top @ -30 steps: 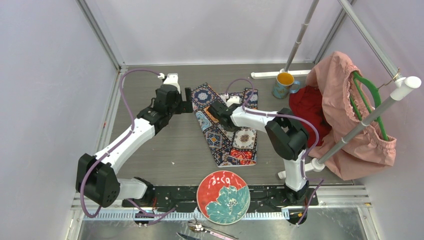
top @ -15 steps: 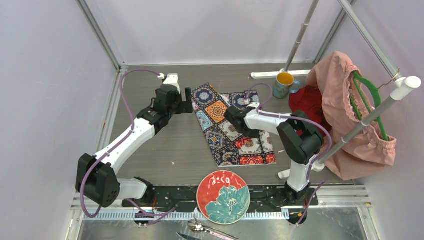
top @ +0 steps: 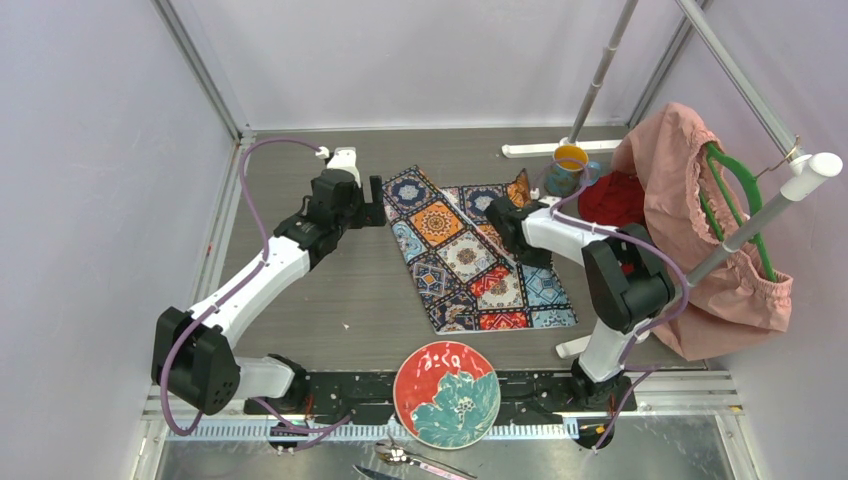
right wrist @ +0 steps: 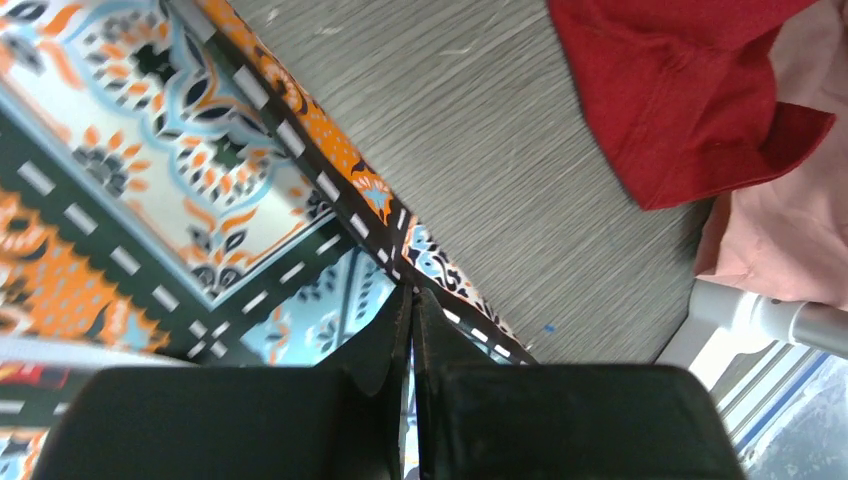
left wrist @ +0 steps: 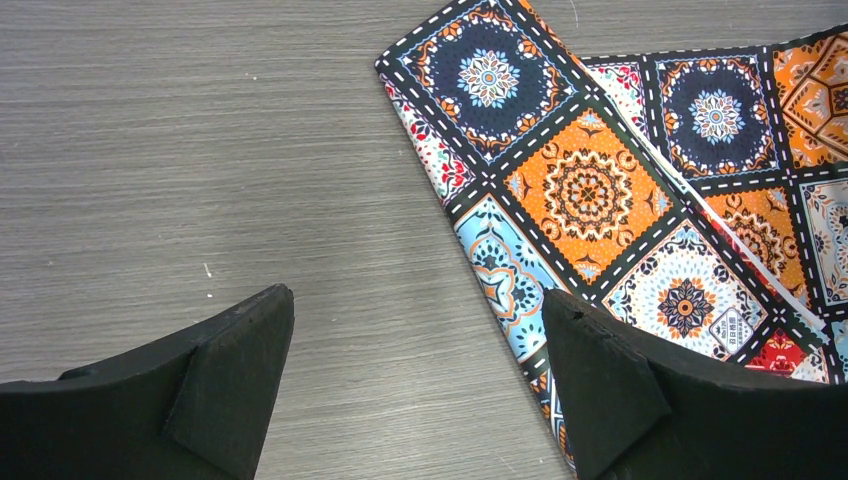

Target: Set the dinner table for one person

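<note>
Over the left half of the grey-brown counter point(top: 340, 300), the left tool point(top: 376, 203) is hovering with its fingers spread wide, nothing between them, just beside the left edge of the tile-patterned mat point(top: 465, 258). That mat is lying slantwise across the counter's middle, one far corner turning up. At the near edge, a red-and-teal flower plate point(top: 446, 393) is sitting between the arm bases. Further right, the right tool point(right wrist: 412, 300) is pinching the mat's border — fingers pressed together on the cloth. Beyond it, a mug point(top: 568, 168) is standing near a red cloth point(top: 612, 200), and a pink garment point(top: 700, 240) is hanging at the far right.
</note>
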Robot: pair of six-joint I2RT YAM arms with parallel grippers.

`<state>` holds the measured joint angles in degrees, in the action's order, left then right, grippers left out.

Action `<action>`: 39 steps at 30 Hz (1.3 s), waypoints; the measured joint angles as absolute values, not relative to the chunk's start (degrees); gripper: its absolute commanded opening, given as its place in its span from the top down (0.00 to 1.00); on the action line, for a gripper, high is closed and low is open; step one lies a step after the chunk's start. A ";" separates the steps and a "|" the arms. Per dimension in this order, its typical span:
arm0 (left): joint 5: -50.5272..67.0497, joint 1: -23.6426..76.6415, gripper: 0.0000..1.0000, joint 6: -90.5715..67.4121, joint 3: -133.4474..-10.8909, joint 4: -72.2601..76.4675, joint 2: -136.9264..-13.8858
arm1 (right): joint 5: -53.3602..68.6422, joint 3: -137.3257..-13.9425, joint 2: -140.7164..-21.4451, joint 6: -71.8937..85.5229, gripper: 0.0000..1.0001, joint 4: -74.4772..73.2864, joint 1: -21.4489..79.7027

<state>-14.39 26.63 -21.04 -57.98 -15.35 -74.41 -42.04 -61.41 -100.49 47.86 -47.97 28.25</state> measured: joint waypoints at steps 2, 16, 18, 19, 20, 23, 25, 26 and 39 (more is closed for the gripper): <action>-14.39 26.63 0.05 -21.02 -58.00 -15.35 -74.41 | -42.30 -61.39 -100.47 47.27 0.91 -47.77 26.81; -14.06 26.63 0.05 -21.04 -58.11 -15.42 -74.41 | -36.69 -63.66 -87.09 40.25 0.51 -45.25 25.93; -13.85 26.63 0.05 -21.04 -58.30 -15.62 -74.46 | -33.32 -63.13 -84.12 39.09 0.45 -42.72 25.93; -13.74 26.63 0.05 -21.06 -58.41 -15.70 -74.48 | -31.86 -62.63 -83.13 38.79 0.44 -41.58 25.93; -13.56 26.63 0.05 -21.06 -58.54 -15.77 -74.48 | -30.39 -61.95 -82.50 38.39 0.44 -40.38 25.93; -12.78 26.63 0.05 -21.08 -58.83 -15.79 -74.48 | -26.44 -59.70 -82.78 37.60 0.44 -37.82 25.93; -12.29 26.63 0.05 -21.10 -58.87 -15.81 -74.50 | -23.49 -57.98 -83.83 37.60 0.44 -36.25 25.93; -12.12 26.63 0.05 -21.10 -58.87 -15.84 -74.52 | -21.85 -56.86 -84.40 37.63 0.43 -35.18 25.93; -11.84 26.63 0.05 -21.10 -58.92 -16.19 -74.52 | -13.02 -49.63 -86.24 40.75 0.44 -28.14 25.93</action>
